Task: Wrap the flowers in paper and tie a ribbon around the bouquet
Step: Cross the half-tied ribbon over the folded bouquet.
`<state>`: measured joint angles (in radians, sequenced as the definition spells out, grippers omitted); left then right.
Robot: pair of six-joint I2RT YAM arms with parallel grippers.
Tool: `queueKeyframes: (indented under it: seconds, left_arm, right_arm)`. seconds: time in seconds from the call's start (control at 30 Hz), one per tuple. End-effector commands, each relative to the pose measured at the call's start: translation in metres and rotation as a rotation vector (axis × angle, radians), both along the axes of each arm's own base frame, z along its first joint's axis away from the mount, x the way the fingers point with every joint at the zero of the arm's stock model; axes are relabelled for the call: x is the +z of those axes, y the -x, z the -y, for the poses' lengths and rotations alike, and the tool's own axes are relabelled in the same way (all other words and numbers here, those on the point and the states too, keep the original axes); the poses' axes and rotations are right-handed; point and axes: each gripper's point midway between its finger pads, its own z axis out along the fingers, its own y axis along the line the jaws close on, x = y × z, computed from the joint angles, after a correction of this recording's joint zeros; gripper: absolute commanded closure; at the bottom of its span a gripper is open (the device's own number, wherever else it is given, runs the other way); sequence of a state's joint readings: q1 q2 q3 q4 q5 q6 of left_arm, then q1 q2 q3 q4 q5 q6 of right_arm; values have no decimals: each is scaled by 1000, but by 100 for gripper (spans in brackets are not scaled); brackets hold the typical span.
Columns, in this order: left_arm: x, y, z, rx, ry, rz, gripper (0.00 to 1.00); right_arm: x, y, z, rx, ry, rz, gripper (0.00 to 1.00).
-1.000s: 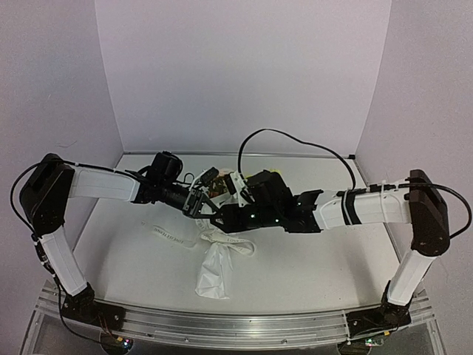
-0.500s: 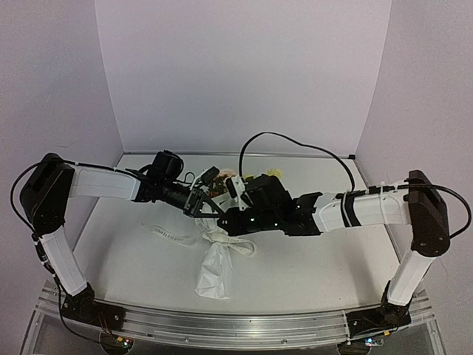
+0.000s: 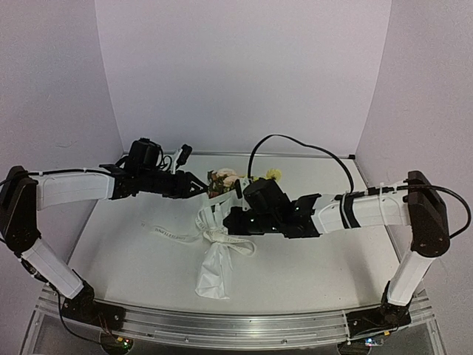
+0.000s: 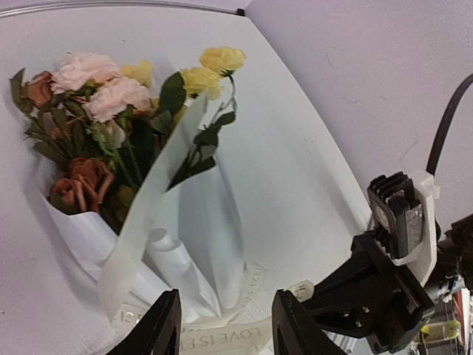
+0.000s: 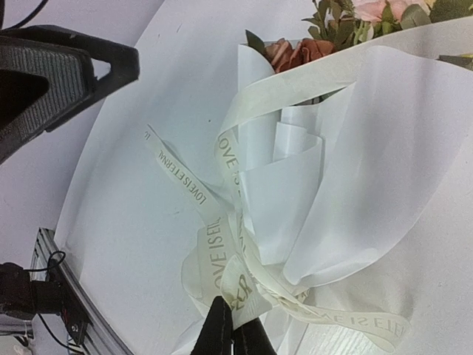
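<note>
The left arm lies low and stretched toward the right, its tool released, jaws apart just short of the bouquet. The right arm reaches leftward across the surface, its tool clenched on a loop of the ribbon at the knot around the paper. The bouquet lies mid-surface, flowers toward the back wall and the cone's tip toward the near edge. A second ago the left tool was clenched close beside the right one, which was then released. The left arm has since drawn back leftward.
</note>
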<state>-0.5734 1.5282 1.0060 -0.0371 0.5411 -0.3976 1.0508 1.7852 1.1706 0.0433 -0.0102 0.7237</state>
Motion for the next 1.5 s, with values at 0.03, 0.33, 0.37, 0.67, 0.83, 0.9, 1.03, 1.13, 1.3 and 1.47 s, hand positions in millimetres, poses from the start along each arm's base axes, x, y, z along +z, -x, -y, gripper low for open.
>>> queueKeyframes:
  seconds: [0.03, 0.33, 0.37, 0.67, 0.83, 0.9, 1.03, 1.13, 1.3, 1.47]
  left_arm:
    - [-39, -15, -15, 78, -173, -45, 48]
    - [-66, -38, -7, 81, -245, -78, 44]
    - [-67, -39, -4, 77, -241, -81, 44]
    - [-72, -41, 6, 46, -209, -124, 65]
    - [-66, -32, 6, 31, -181, -130, 80]
    - [-60, -29, 4, 27, -167, -118, 84]
    - [-52, -24, -1, 24, -155, -98, 91]
    - [-45, -21, -5, 25, -141, -88, 94]
    - [-35, -13, -10, 17, -109, -77, 96]
    - [-21, -7, -20, 35, -80, -50, 100]
  right_arm:
    - [-2, -7, 1, -66, 7, -7, 100]
    - [-3, -7, -4, -56, 4, -17, 100]
    - [-3, -7, -5, -56, 3, -16, 100]
    - [-1, -9, -5, -56, 11, -8, 100]
    - [0, -10, -4, -62, 18, 2, 100]
    - [1, -12, -4, -70, 17, 5, 100]
    - [-5, -13, -1, -83, 52, -12, 100]
    - [-5, -15, -1, -89, 62, -17, 100]
    - [-10, -20, 3, -106, 67, -38, 100]
    - [-16, -29, 6, -124, 50, -84, 100]
